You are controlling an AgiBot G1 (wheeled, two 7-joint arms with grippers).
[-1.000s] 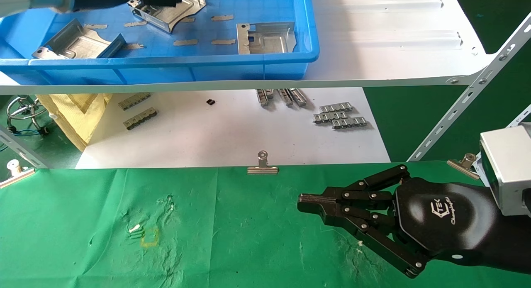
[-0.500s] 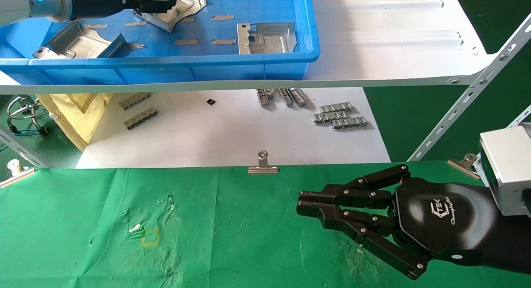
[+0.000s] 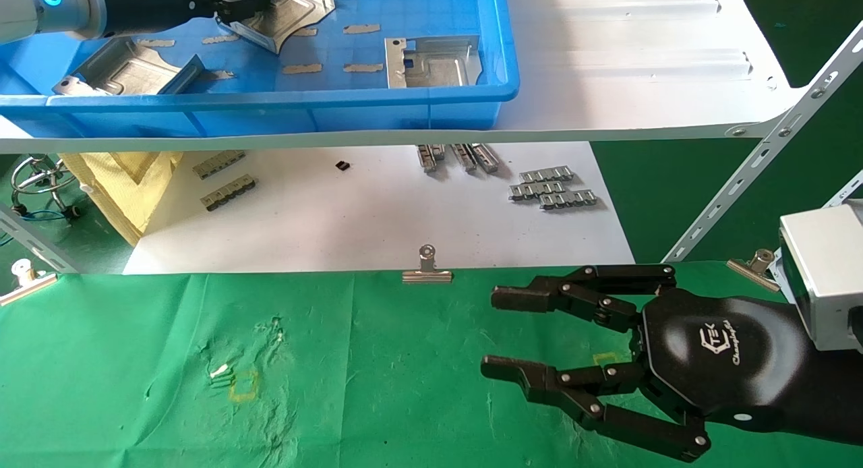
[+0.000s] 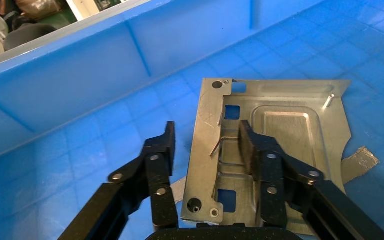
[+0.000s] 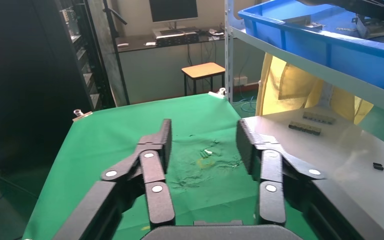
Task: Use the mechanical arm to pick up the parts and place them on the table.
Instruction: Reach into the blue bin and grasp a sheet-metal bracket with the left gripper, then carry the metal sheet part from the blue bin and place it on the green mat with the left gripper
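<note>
My left gripper (image 3: pixel 246 1) is inside the blue tray at the far left. In the left wrist view it (image 4: pixel 207 145) is open. One finger is over a silver ribbed part (image 4: pixel 285 125) and the other is over the tray floor, so they straddle the part's edge. That part (image 3: pixel 300 9) lies tilted in the tray. Two more parts (image 3: pixel 431 62) (image 3: pixel 125 70) lie in the tray. My right gripper (image 3: pixel 494 333) is open and empty well above the green table (image 3: pixel 371 387). It shows the same in the right wrist view (image 5: pixel 202 140).
The blue tray (image 3: pixel 270 102) stands on a white shelf (image 3: pixel 640 83). Below it a white sheet (image 3: pixel 377 218) holds grey clip strips (image 3: pixel 553 188). A binder clip (image 3: pixel 426 269) pins the cloth's far edge. A slanted metal strut (image 3: pixel 762 164) stands at right, and yellow cloth (image 3: pixel 121 185) at left.
My right gripper has gone from shut to partly open, staying in place. My left gripper has shifted a little to the left over the part in the tray.
</note>
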